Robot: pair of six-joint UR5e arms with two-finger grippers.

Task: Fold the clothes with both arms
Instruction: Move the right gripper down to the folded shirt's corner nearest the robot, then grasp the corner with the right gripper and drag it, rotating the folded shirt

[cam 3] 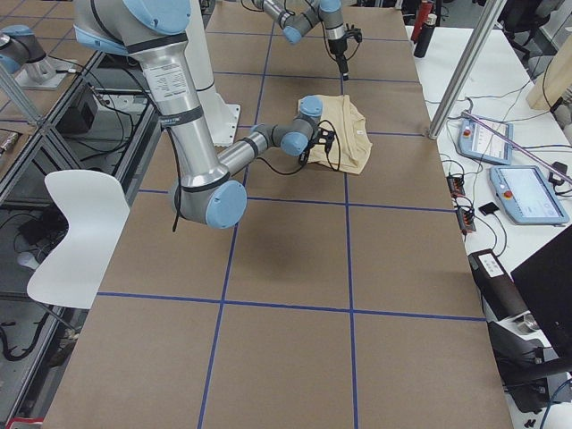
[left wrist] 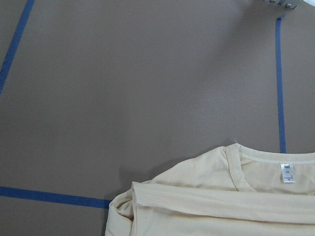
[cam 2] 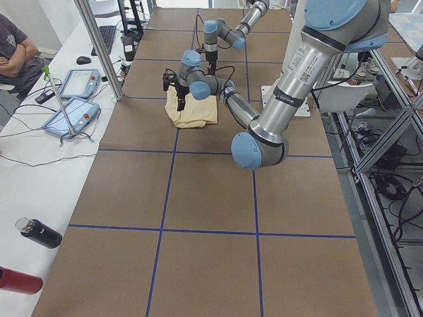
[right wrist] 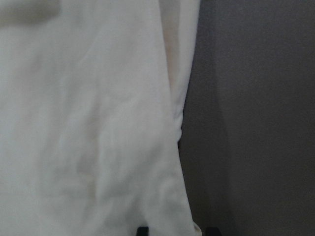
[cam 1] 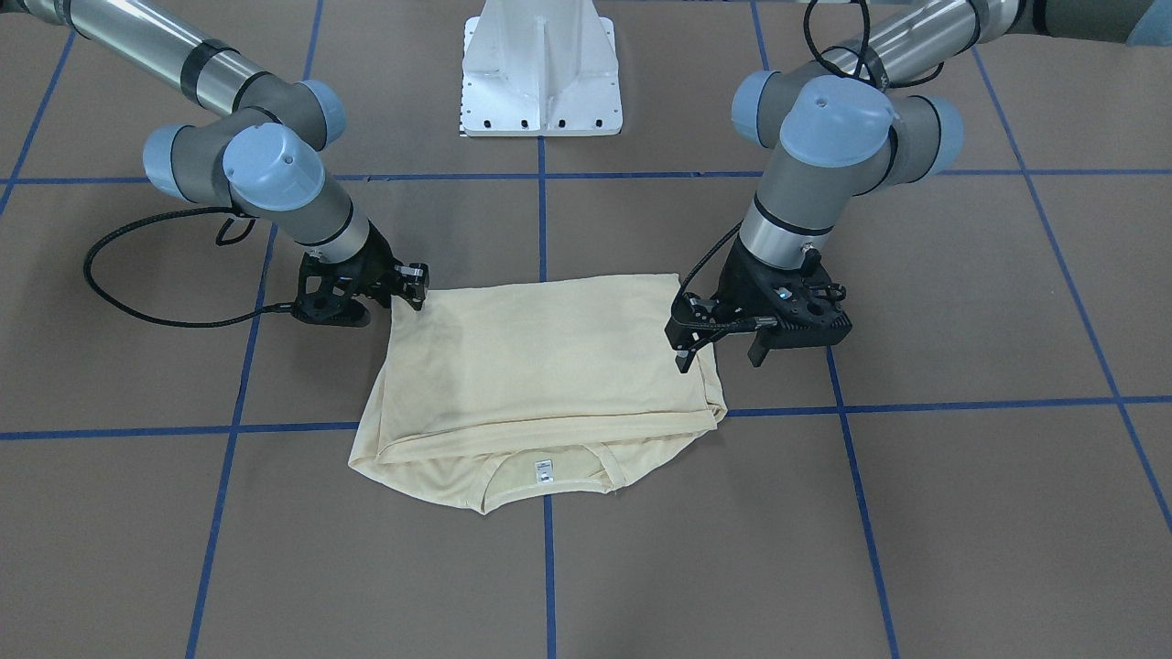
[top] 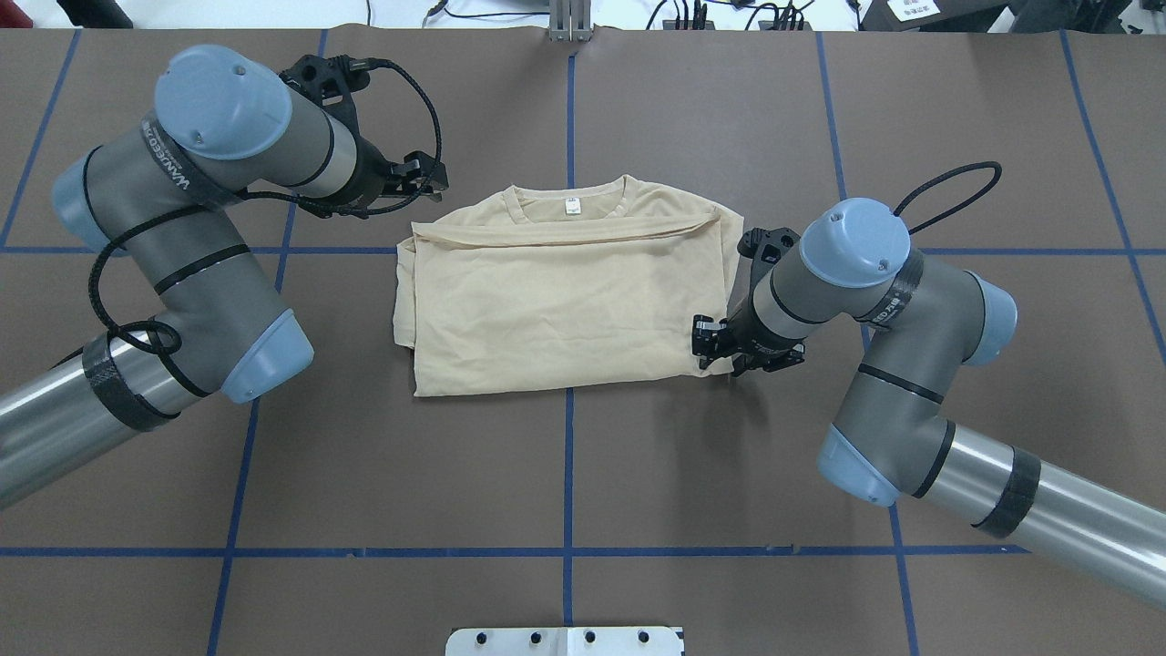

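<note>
The cream-yellow shirt [cam 1: 540, 366] lies folded on the brown table, lower half laid over toward the collar, print hidden. Its white neck label [cam 1: 543, 470] faces up and also shows in the overhead view [top: 572, 207] and the left wrist view [left wrist: 288, 173]. My left gripper [cam 1: 721, 357] is open and empty, raised over the shirt's side near the collar end [top: 419, 178]. My right gripper [cam 1: 412, 288] is low at the shirt's corner nearest the robot [top: 709, 346]. Its fingertips [right wrist: 142, 229] stand apart, with the shirt's edge [right wrist: 182, 147] between them.
The white pedestal base [cam 1: 542, 82] stands at the table's robot side. Blue tape lines [top: 569, 456] grid the brown table. A side bench with tablets [cam 2: 73, 112] and bottles [cam 2: 39, 232] runs along the operators' side. A white chair [cam 3: 80, 223] stands beside the table.
</note>
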